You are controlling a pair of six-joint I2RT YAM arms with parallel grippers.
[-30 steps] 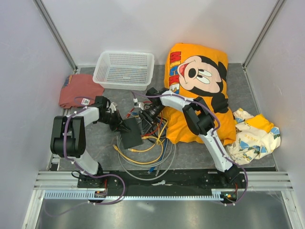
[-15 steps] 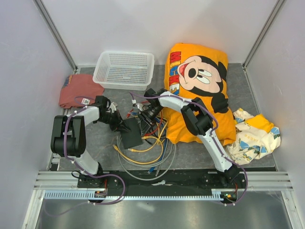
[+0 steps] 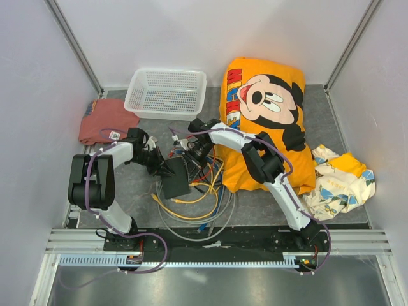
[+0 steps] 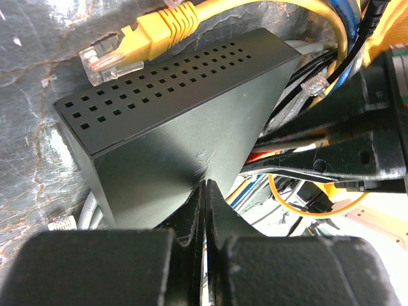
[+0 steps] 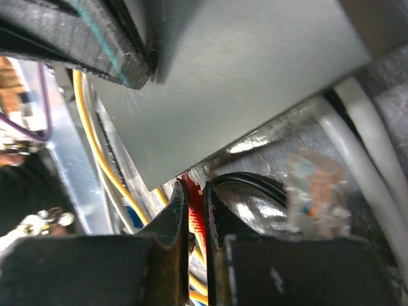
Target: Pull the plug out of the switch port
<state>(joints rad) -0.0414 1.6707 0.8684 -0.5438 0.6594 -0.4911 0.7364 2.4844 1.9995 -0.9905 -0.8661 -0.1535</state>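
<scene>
Our right gripper [image 5: 193, 189] pinches a bendy red wire [image 5: 194, 207] by the hard, light switch [image 5: 242, 83] just ahead of its tips; our left gripper [image 4: 205, 189], fingers pressed together, touches the switch's broad top face; we should grab the stiff plug itself.

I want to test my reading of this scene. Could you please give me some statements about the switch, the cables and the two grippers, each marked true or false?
1. The left gripper is shut, with its tips against the switch. True.
2. The switch lies inside the white basket. False: it lies on the table in front of the basket, among the cables.
3. A red cable sits between the fingers of the right gripper. True.
4. The yellow plug is seated in a port of the switch. False: it lies loose beside the switch.
</scene>
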